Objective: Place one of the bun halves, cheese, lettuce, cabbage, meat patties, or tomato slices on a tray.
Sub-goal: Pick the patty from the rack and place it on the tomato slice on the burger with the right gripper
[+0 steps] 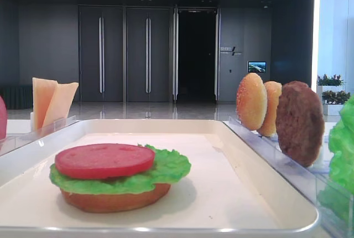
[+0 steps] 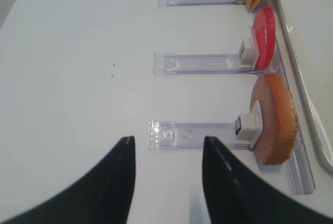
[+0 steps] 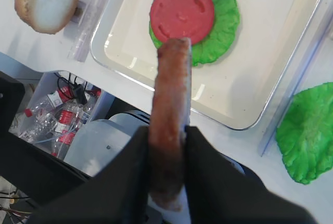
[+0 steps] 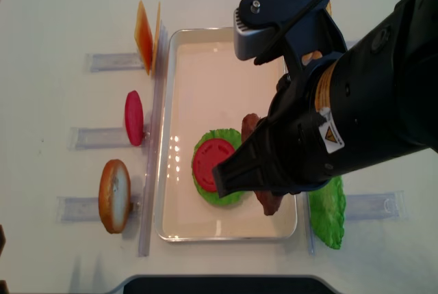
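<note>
My right gripper [image 3: 167,135] is shut on a dark brown meat patty [image 3: 171,78], held on edge above the cream tray [image 3: 234,91]. In the tray a red tomato slice [image 3: 182,13] lies on a lettuce leaf [image 3: 221,31] over a bun base [image 1: 113,200]. From overhead the right arm covers the tray's right side, and the patty [image 4: 268,204] pokes out below it. My left gripper [image 2: 167,140] hangs open over bare table, left of a bun half [image 2: 273,120] standing in its holder.
Clear holders [image 2: 192,133] flank the tray. On the left stand the cheese [image 4: 145,34], a tomato slice [image 4: 134,117] and a bun half [image 4: 114,195]. On the right are two bun halves [image 1: 251,101], a second patty [image 1: 298,122] and a loose lettuce leaf [image 4: 327,212].
</note>
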`<state>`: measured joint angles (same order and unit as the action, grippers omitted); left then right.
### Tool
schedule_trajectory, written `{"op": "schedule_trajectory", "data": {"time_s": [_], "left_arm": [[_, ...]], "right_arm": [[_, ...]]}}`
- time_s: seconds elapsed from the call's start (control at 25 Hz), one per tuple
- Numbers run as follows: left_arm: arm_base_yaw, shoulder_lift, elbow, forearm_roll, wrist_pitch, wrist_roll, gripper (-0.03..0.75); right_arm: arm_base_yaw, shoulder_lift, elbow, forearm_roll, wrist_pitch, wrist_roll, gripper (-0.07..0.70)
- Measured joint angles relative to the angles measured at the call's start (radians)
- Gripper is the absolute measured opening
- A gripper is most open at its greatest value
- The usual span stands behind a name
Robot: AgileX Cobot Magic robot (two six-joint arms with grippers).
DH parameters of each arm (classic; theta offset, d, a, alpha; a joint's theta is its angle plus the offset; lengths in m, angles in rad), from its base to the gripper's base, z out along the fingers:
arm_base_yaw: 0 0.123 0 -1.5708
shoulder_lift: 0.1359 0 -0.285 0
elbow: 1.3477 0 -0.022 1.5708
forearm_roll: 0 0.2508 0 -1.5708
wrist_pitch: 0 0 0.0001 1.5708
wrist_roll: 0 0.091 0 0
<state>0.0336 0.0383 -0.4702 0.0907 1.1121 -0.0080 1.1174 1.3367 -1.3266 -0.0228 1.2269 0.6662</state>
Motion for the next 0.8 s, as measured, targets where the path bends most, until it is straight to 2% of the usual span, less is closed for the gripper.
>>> {"op": "schedule_trajectory", "data": {"time_s": [0.08,0.2,0.36,0.48,0.6,0.64,0.72,0.8], "left_arm": [[0.0,0.0,0.0,0.0,0.0,0.0,0.327],[0.0,0.0,0.0,0.0,0.0,0.0,0.327],[0.0,0.0,0.0,0.0,0.0,0.0,0.327],[0.0,0.0,0.0,0.0,0.0,0.0,0.327],[0.0,0.0,0.0,0.0,0.0,0.0,0.327],[0.0,0.0,0.0,0.0,0.0,0.0,0.327],[0.0,0.0,0.0,0.0,0.0,0.0,0.327],[0.0,0.0,0.0,0.0,0.0,0.0,0.327]], "right_arm": [[0.0,0.0,0.0,-0.002,-0.009,-0.013,0.167],[0.0,0.0,0.0,0.023,-0.076,-0.07,0.167],[0.0,0.0,0.015,0.084,-0.204,-0.15,0.167],[-0.033,0.0,0.092,0.169,-0.31,-0.212,0.167],[-0.118,0.0,0.219,0.37,-0.419,-0.344,0.167],[-0.153,0.0,0.258,0.45,-0.453,-0.417,0.167],[-0.223,0.0,0.349,0.676,-0.505,-0.612,0.167],[-0.283,0.0,0.421,0.913,-0.533,-0.827,0.167]]}}
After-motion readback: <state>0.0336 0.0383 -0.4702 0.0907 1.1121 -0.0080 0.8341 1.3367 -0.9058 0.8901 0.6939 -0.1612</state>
